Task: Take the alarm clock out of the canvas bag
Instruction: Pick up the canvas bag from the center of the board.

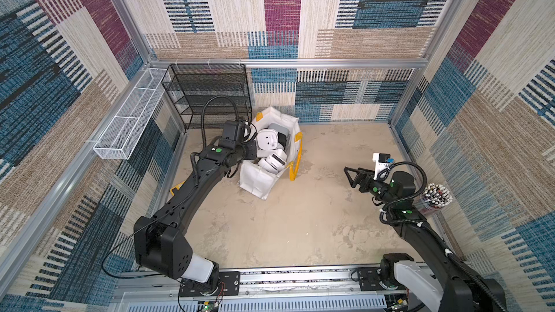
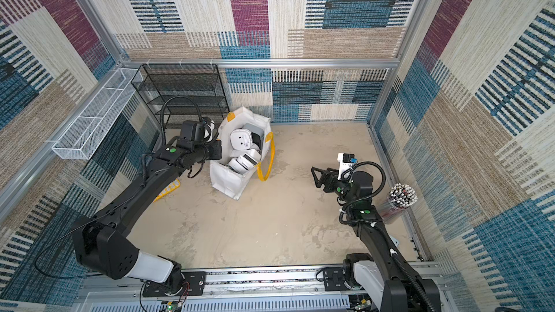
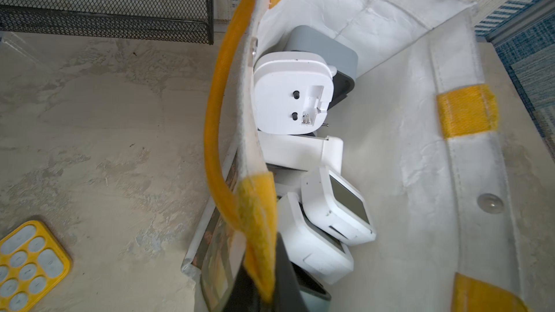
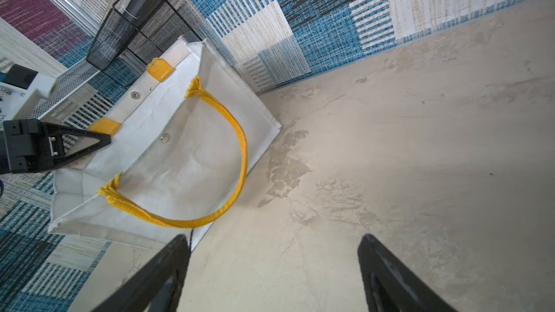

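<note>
The canvas bag point(image 1: 255, 180) point(image 2: 225, 180) stands open near the back wall, white with yellow handles point(image 4: 237, 157). Several alarm clocks lie inside. A white one point(image 1: 267, 141) point(image 2: 241, 140) point(image 3: 291, 97) shows its back, a grey one point(image 3: 327, 46) sits behind it, and two white ones with dark screens point(image 3: 339, 208) lie lower down. My left gripper point(image 1: 250, 153) point(image 2: 217, 153) point(image 3: 264, 289) is shut on the bag's rim at a yellow handle patch point(image 3: 258, 205). My right gripper point(image 1: 350, 177) point(image 2: 315, 177) point(image 4: 274, 238) hangs open and empty over bare floor, well to the right of the bag.
A black mesh shelf point(image 1: 210, 94) stands at the back left behind the bag, and a white wire basket point(image 1: 129, 121) hangs on the left wall. A yellow keypad point(image 2: 166, 189) point(image 3: 27, 265) lies under the left arm. A cup of pens point(image 1: 435, 199) stands by the right wall.
</note>
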Robot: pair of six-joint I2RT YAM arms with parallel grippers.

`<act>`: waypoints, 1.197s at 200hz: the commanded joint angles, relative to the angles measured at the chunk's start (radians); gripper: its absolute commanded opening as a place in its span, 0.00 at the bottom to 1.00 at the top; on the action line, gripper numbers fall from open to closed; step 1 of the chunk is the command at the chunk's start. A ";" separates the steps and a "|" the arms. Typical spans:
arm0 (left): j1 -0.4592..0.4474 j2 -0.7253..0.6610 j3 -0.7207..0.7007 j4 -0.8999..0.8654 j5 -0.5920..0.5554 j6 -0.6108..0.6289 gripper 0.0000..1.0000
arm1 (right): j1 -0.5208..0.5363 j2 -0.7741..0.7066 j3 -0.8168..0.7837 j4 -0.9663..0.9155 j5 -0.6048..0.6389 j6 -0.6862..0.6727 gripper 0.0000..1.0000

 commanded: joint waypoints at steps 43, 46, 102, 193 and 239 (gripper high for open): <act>-0.069 -0.041 -0.034 0.157 -0.040 0.081 0.00 | 0.078 0.052 0.093 0.000 0.019 0.066 0.83; -0.071 -0.043 -0.038 0.160 -0.041 0.084 0.00 | 0.081 0.056 0.098 -0.003 0.021 0.066 0.83; -0.125 -0.066 -0.071 0.190 -0.048 0.125 0.00 | 0.153 0.074 0.151 -0.008 0.050 0.042 0.70; -0.265 -0.075 -0.132 0.190 -0.098 0.130 0.00 | 0.325 0.180 0.245 -0.052 0.109 -0.063 0.72; -0.312 -0.083 -0.184 0.201 -0.124 0.125 0.00 | 0.375 0.240 0.282 -0.055 0.117 -0.048 0.70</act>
